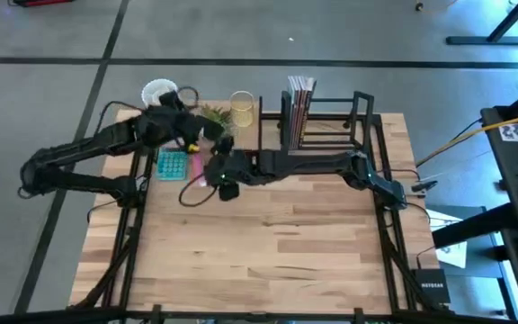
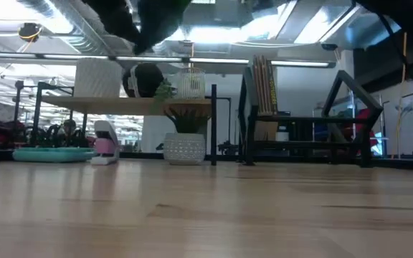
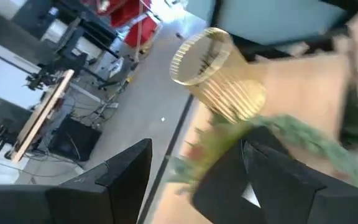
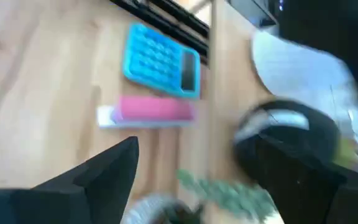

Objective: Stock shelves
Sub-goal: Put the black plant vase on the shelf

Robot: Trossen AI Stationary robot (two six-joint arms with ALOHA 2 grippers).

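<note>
My right pincer (image 1: 226, 176) hangs over the upper-middle of the high view, its two dark wedge-shaped fingers (image 4: 98, 177) spread wide with nothing between them. Below it in my right wrist picture lie a pink stapler (image 4: 154, 110) with a pale base and a flat turquoise calculator (image 4: 161, 61) with a grid of keys, both on the pale, streaked planks of the tabletop (image 1: 268, 252). A sprig of feathery green plant (image 4: 229, 194) shows at the lower edge there, and a round black object (image 4: 288, 140) sits beside a white ribbed thing.

My left pincer (image 1: 207, 133) is just beyond, at the upper left of the high view, over the wooden shelf (image 2: 131, 104). Its fingers (image 3: 114, 180) stand parted too; the blur of green fronds lies between them, but I cannot tell whether they grip it. Past them stands a ribbed, amber-tinted clear glass (image 3: 219, 78), cylindrical and open-mouthed.

In the low view the wooden shelf is a thin light board on slim black legs, left of centre, carrying a white ribbed pot, the black ball and the glass; under it sits a white textured planter (image 2: 184, 148). Right of it, the black bar rack (image 2: 303, 129) is an open metal frame holding upright books (image 2: 265, 86).
</note>
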